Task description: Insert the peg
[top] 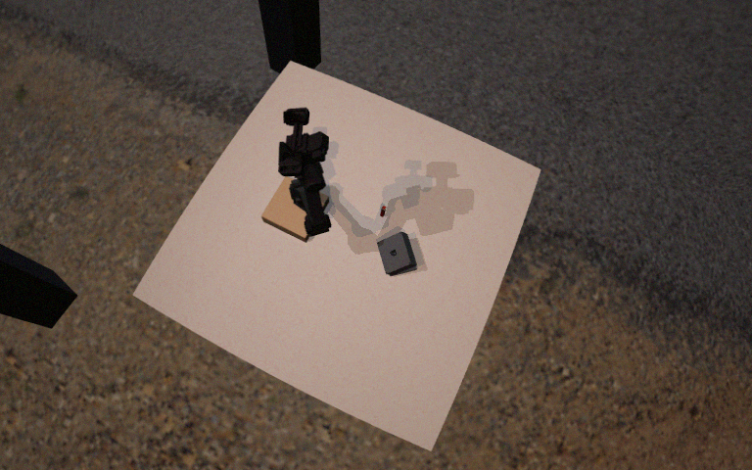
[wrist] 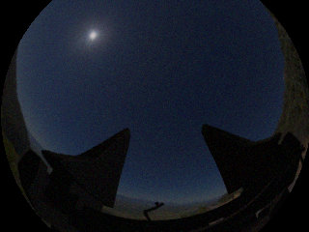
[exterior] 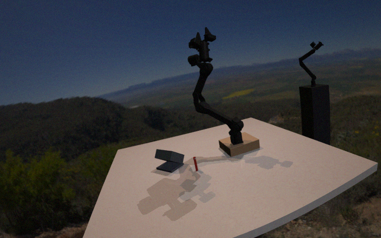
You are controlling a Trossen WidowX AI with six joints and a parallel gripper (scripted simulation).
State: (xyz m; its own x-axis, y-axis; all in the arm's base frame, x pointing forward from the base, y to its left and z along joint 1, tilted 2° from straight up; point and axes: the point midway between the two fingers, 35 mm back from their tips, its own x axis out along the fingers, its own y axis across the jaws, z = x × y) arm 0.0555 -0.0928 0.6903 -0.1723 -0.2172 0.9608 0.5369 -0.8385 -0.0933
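A small red peg (top: 382, 211) (exterior: 195, 164) stands upright on the table (top: 277, 309) (exterior: 281, 196), beside the sloped panel. The dark grey panel (top: 403, 256) (exterior: 169, 155) is tilted over a flat base plate (exterior: 169, 166). Its hole (top: 393, 253) shows as a small dark spot in the top view; its exact shape is too small to tell. The hole is not visible in the exterior view. My gripper (exterior: 202, 30) (wrist: 166, 130) is open and empty, high above the table, with its fingers pointing up at the sky. Peg and panel are out of the wrist view.
The arm stands on a wooden block (top: 282, 215) (exterior: 245, 148) behind the peg and panel in the exterior view. A dark pillar (exterior: 314, 112) with another arm (exterior: 306, 68) stands beyond the table. Two dark pillars (top: 291, 32) (top: 32, 288) show outside the table's edges in the top view.
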